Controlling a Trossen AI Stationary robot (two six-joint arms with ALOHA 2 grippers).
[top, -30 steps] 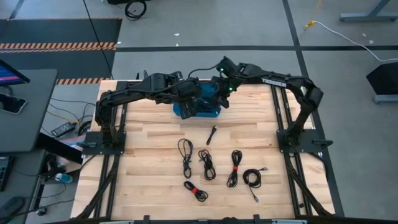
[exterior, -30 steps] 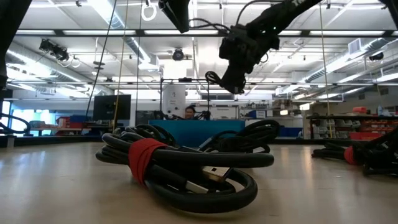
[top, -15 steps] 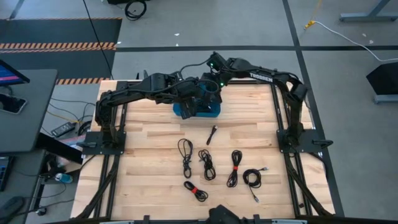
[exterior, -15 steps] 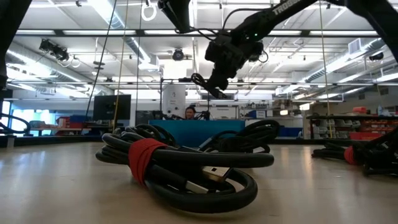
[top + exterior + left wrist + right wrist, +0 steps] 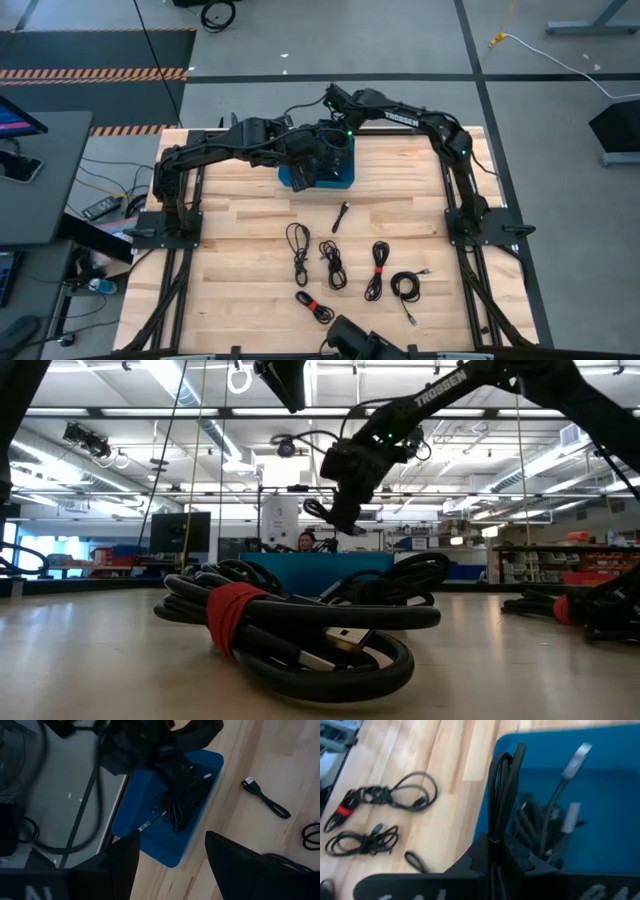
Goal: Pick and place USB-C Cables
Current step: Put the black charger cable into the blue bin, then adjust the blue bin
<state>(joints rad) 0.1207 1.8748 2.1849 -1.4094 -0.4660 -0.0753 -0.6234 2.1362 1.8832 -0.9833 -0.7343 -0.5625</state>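
Note:
My right gripper [image 5: 335, 134] [image 5: 336, 508] hangs over the blue bin [image 5: 342, 181], shut on a folded black USB-C cable [image 5: 503, 785]. The bin [image 5: 150, 837] holds several black cables [image 5: 183, 803]. My left gripper [image 5: 172, 857] is open and hovers above the bin's left side [image 5: 300, 158], touching nothing. More cable bundles lie flat on the wood nearer the table's near edge: one [image 5: 297, 250], another [image 5: 332, 262], one with a red tie [image 5: 377, 268], one [image 5: 405, 287], another with a red tie [image 5: 314, 306] [image 5: 290, 622], and a short straight one [image 5: 341, 215]. My right gripper pinches the folded cable between its two fingers, on the doubled strands [image 5: 494, 834] below the loop. The loop [image 5: 509, 757] sticks out past the fingertips, and a connector end [image 5: 576, 755] stands beside it. The cable is lifted clear above the bin.
The bin sits near the table's far edge, between the two arms. Bare wood lies between the bin and the row of cables. Black frame rails [image 5: 452, 180] run along the table's left and right sides. A person shows far behind the table [image 5: 304, 541].
My right gripper has carried the cable toward the table's left, from beside the bin's right end to a place over the bin, staying shut. The cables on the table have kept still.

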